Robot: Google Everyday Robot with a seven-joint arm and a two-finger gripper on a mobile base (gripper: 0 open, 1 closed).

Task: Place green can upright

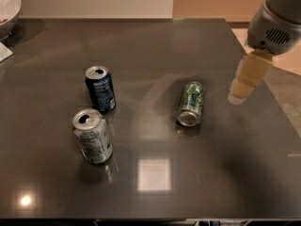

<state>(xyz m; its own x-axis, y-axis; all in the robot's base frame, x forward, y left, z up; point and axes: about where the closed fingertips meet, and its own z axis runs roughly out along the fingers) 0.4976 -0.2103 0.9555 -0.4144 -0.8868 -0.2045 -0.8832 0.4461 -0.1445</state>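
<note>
no readable text on green can (191,102), blue can (100,89), silver can (92,136)

Bare table (215,126) separates green can (191,103) from right-side gripper (237,96).
</note>
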